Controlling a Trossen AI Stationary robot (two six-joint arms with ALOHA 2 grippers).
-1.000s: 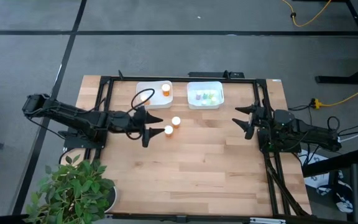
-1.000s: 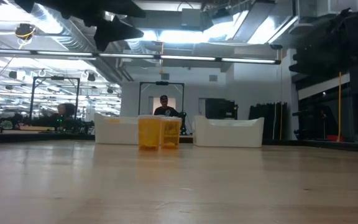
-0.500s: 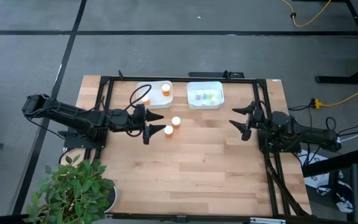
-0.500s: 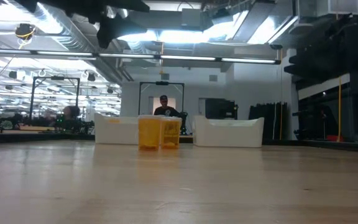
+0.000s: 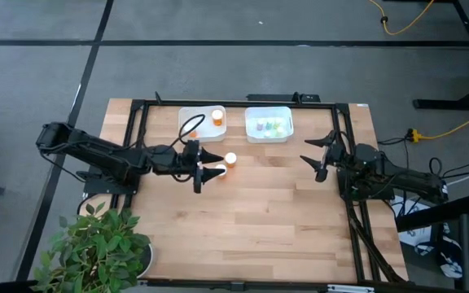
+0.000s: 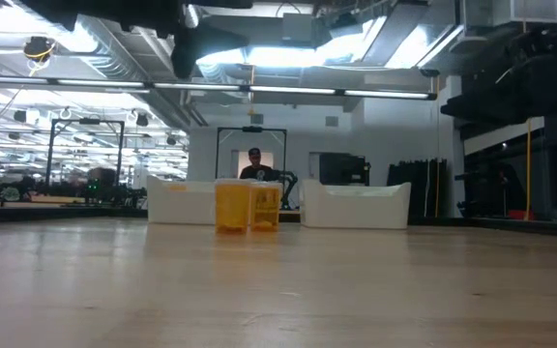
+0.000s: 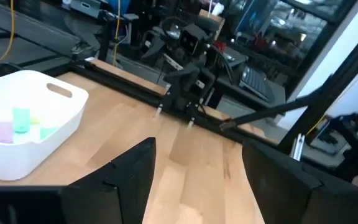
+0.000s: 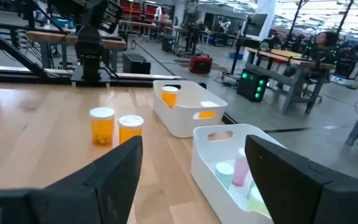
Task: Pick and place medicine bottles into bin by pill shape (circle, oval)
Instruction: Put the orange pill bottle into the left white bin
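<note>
Two orange medicine bottles with white caps (image 5: pixel 230 159) (image 5: pixel 221 170) stand upright on the table, left of its middle. They also show in the low view (image 6: pixel 232 208) (image 6: pixel 266 206) and in the right wrist view (image 8: pixel 102 126) (image 8: pixel 130 129). My left gripper (image 5: pixel 212 167) is open and hangs above the table just left of them, touching nothing. My right gripper (image 5: pixel 314 155) is open and empty near the table's right side. A third orange bottle (image 5: pixel 217 116) stands in the left white bin (image 5: pixel 192 130). Several pale green and pink bottles (image 5: pixel 267 126) stand in the right white bin (image 5: pixel 251 134).
The two bins stand side by side at the table's far edge, inside a black frame (image 5: pixel 234 102). A potted plant (image 5: pixel 100 244) stands at the near left corner. The near half of the wooden table (image 5: pixel 259 228) shows bare wood. A person (image 6: pixel 254 164) shows far off in the room.
My left gripper has moved toward the table's right edge, closer to the two standing orange bottles, still open and still above the table. The bottles have stayed where they were.
</note>
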